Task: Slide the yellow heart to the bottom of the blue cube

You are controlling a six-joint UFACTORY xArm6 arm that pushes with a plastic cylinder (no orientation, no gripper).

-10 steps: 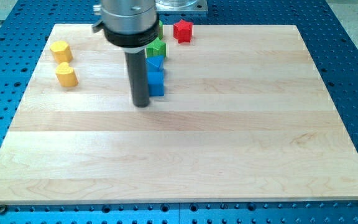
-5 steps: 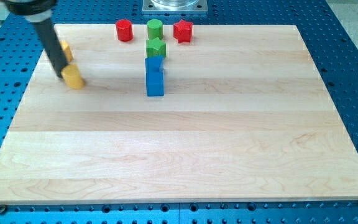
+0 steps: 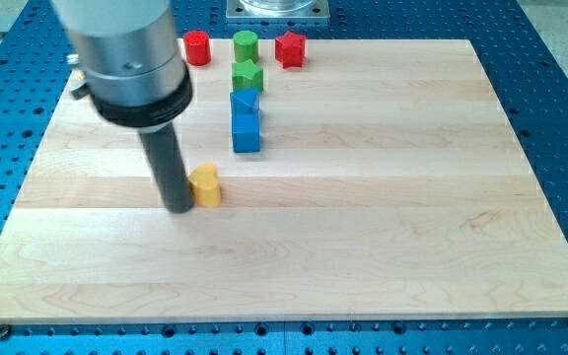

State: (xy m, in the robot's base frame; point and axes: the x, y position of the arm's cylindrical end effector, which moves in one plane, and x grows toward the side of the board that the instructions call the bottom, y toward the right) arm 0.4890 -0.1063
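Seven small blocks show on the pale, wood-grained counter (image 3: 383,217), which rests on a blue perforated metal plate. My tip (image 3: 180,207) — the end of a smooth dark rod under a grey metal cylinder — touches the left side of the yellow heart (image 3: 205,185), which sits below and to the left of the blue cube (image 3: 247,131), near but apart from it. Just above the cube, touching it, is another blue block (image 3: 244,101) with a wedge-like top, then a green star-like block (image 3: 248,75). Along the top edge stand a red cylinder (image 3: 197,47), a green cylinder (image 3: 246,44) and a red star (image 3: 290,48). No jaws exist on this rod, so no jaw state can be told.
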